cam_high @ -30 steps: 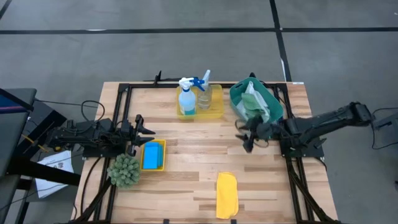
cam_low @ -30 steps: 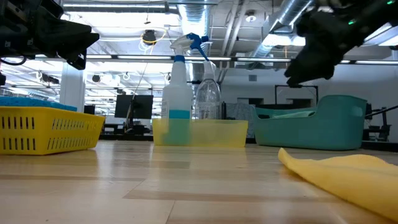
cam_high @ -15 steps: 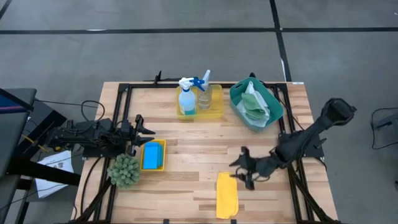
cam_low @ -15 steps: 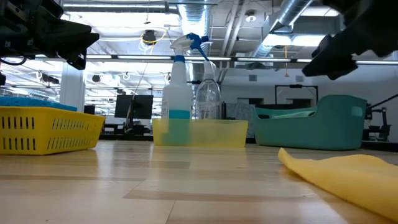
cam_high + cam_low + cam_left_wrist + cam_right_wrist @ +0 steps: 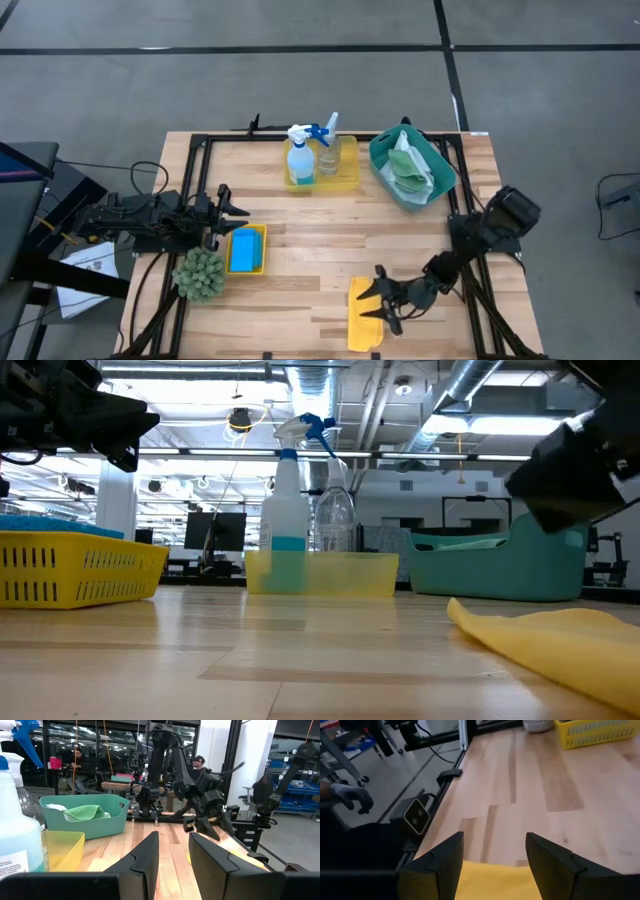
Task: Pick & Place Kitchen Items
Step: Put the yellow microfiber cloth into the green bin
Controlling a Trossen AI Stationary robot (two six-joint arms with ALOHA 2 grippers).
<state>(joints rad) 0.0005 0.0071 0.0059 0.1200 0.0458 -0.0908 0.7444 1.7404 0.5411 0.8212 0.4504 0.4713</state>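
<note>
Yellow cloth [image 5: 364,313] flat on the wooden tabletop [image 5: 310,215] near its front edge, with the right claw [image 5: 377,300] poised just over its upper right corner, fingers [image 5: 552,862] half open, nothing between them. Left claw [image 5: 226,203] parked at the tabletop's left edge beside the yellow tray [image 5: 260,250] with the blue sponge [image 5: 242,250], fingers narrowly parted and empty. Blue-liquid spray bottle [image 5: 299,157] and clear bottle [image 5: 326,153] upright together in the far yellow tray [image 5: 349,165]. Green cloth [image 5: 408,168] and white cloth [image 5: 431,178] lying in the teal bin [image 5: 384,170]. Spiky green ball [image 5: 200,273] near the sponge tray.
</note>
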